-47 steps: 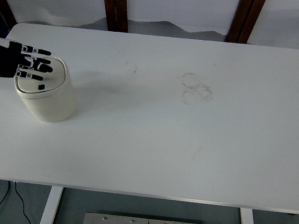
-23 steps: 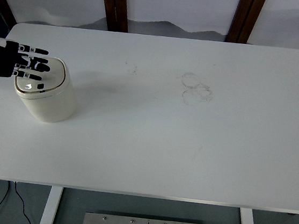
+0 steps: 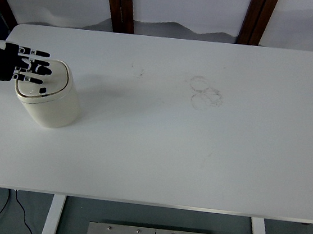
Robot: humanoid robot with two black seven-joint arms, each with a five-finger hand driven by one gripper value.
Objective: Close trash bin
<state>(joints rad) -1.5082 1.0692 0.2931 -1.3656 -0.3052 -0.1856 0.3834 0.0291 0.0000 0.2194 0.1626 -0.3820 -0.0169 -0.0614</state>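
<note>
One hand is in your view: the left hand, fingers extended flat, over the lid of the white trash bin on the table.

Trash bin on table far left; left hand above lid.

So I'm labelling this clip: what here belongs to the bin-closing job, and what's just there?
Job:
- trash bin, lid down
- left hand, fingers spread over the lid

Just there:
- white table
- faint ring marks on it
</note>
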